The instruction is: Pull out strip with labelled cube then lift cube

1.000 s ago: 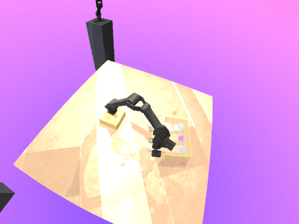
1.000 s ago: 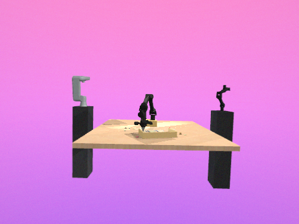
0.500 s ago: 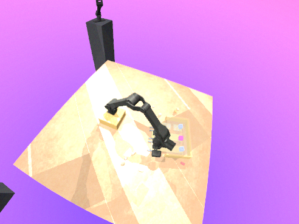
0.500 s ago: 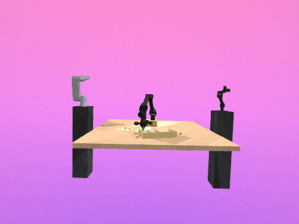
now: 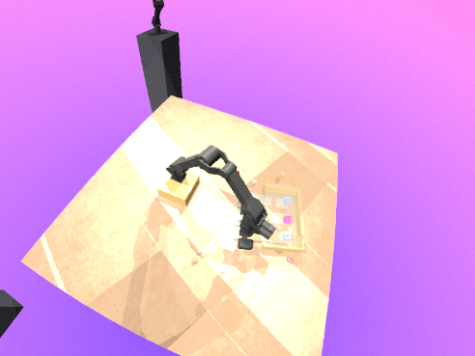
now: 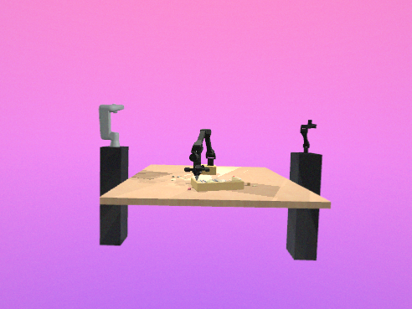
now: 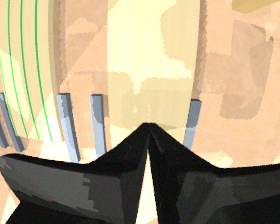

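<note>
My gripper (image 6: 197, 178) (image 7: 148, 128) is shut with nothing between its fingertips. In the wrist view its tips overlap the near end of a plain cream strip (image 7: 145, 45); whether they touch it I cannot tell. A cream strip with green lines (image 7: 44, 60) lies to the left. Blue-grey bars (image 7: 68, 127) (image 7: 97, 122) (image 7: 192, 122) stand beside the strip ends. In the top view, a magenta cube (image 5: 287, 219) sits between two pale blue-marked cubes (image 5: 287, 201) (image 5: 286, 236) inside a low yellow-walled frame. Their labels are too small to read. The strips' full lengths are hidden.
The low frame (image 5: 301, 217) (image 6: 222, 186) walls in the cubes. A pink-red block (image 5: 290, 260) lies outside it. Small objects (image 5: 195, 260) (image 5: 254, 182) are scattered around. A yellow box (image 5: 171, 196) supports the arm's base. Other arms stand on dark pedestals (image 6: 114, 176) (image 6: 306, 172) beyond the table.
</note>
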Robot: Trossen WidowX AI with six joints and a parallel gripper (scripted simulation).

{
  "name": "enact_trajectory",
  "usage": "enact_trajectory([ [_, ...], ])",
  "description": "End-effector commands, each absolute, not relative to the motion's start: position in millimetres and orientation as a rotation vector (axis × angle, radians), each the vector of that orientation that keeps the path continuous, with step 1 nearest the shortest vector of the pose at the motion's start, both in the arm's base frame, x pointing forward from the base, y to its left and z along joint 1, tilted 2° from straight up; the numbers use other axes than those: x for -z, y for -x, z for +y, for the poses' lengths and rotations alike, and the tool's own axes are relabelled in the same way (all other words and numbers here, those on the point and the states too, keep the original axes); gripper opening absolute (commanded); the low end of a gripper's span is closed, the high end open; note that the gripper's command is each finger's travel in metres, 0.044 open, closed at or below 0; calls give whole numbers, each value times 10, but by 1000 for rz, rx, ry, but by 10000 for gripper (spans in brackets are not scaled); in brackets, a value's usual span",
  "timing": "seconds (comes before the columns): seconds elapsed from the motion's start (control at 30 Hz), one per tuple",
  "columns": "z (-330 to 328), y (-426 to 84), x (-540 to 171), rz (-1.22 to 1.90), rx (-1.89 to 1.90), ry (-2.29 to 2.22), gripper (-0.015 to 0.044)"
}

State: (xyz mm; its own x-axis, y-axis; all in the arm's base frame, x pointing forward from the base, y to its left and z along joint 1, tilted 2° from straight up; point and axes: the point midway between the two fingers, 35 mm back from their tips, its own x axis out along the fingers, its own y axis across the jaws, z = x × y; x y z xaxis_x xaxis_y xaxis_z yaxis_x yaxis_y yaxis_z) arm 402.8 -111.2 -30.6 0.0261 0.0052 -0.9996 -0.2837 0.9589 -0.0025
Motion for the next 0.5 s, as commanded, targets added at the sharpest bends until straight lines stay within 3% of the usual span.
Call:
enact_trajectory([
  [0.0,-1137,-3916,349,1547,-229,223,0],
  [0.47,-1195,-3714,363,1549,-229,223,0],
])
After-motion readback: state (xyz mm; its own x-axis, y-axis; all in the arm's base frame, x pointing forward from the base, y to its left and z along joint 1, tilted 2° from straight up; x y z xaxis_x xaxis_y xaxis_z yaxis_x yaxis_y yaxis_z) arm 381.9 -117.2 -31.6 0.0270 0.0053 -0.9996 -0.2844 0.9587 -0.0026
